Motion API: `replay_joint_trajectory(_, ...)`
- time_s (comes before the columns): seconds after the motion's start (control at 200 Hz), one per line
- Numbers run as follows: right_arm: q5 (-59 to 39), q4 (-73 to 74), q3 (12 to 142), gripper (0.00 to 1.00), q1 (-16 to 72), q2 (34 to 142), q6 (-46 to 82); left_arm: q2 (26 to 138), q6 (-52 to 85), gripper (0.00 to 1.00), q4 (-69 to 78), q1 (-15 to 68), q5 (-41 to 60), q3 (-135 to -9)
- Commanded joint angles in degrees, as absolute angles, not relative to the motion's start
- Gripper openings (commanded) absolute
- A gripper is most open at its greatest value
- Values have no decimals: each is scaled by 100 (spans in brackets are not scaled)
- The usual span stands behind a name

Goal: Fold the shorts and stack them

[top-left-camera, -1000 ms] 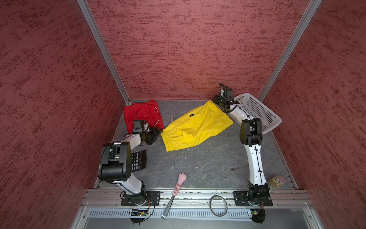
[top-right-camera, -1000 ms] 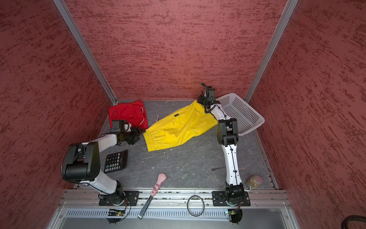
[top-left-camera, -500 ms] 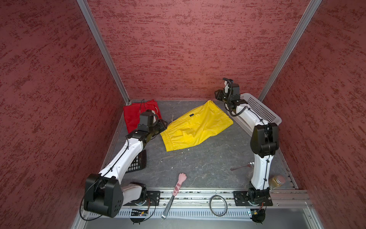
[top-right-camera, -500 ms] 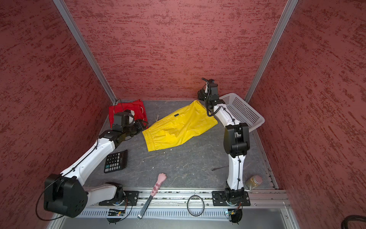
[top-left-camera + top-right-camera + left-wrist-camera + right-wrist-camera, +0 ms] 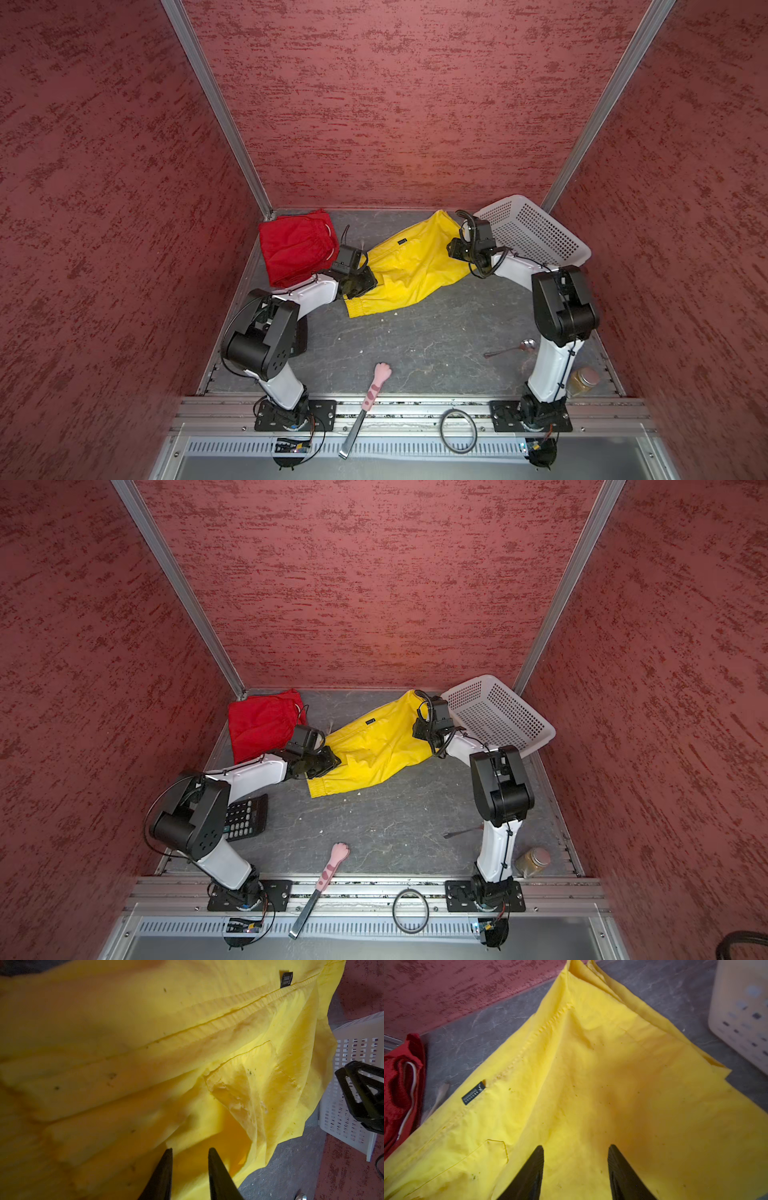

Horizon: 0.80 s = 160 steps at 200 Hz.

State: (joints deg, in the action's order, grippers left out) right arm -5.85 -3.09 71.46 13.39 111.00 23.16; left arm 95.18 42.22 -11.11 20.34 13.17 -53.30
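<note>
The yellow shorts (image 5: 409, 270) lie spread on the grey worktop (image 5: 415, 349). They slant from the back, beside the white perforated basket (image 5: 540, 232), toward the front left. The red shorts (image 5: 291, 249) sit folded in the back left corner, just beside them. The left end effector (image 5: 190, 1150) is at the yellow pair's end nearer the red one. Its fingers are narrowly apart with yellow cloth between them; whether they clamp it I cannot tell. The right end effector (image 5: 576, 1147) is over the end by the basket, fingers well apart above the fabric.
</note>
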Motion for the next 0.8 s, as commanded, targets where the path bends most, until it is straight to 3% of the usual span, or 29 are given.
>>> replay_joint_trajectory(0.0, -242, -252, 7226, 52, 1307, 11320, 2400, 9517, 4248, 31, -955, 1830, 1328, -5186)
replay_joint_trajectory(0.316, 373, -514, 6631, 52, 1240, 11267, 2704, 9343, 4172, 31, -1080, 1323, 1292, -4517)
replay_joint_trajectory(0.796, 922, -1223, 4626, 52, 1058, 9300, 3361, 8808, 3631, 32, -1731, 932, 1229, -4292)
